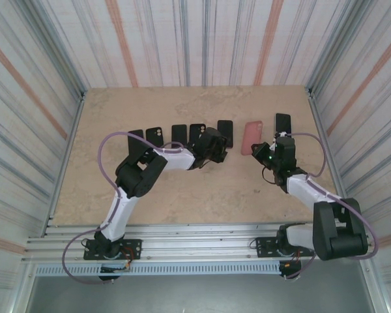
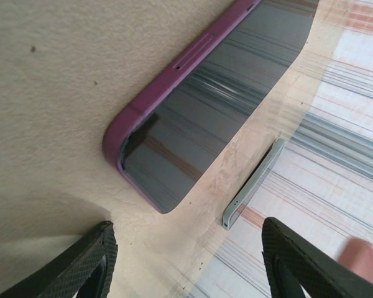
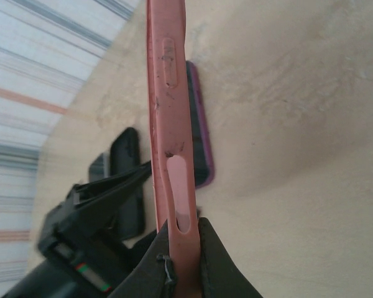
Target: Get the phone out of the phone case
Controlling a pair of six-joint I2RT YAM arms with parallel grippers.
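Purple case (image 2: 168, 77): is the phone (image 2: 217, 105) inside it at this moment?

Yes. The dark screen sits within the purple rim. The whole thing lies flat, screen up, on the tabletop (image 2: 50, 93), in the far row, just beside the left gripper (image 2: 186, 233) on its right.

And the left fingers (image 2: 93, 254)?

They are spread wide and there is nothing between them. They point at the rounded corner of the case nearest to them, but they do not touch it. In my judgement they stand like this so that they can come over that corner and hold the case down or peel it.

What does the right gripper (image 3: 185, 226) do?

Its fingers are closed on one end of a pink case (image 3: 168, 93) and pinch it across its thickness, to the right of the purple one. Whether a phone is in the pink case I cannot tell, because the wrist camera sees it from the side. Perhaps it is held there to keep it away from the work.

Something else around?

A thin grey slab (image 2: 255, 183), maybe a bare phone, lies beyond the purple case. To the left is a row of dark cases (image 1: 159, 135).
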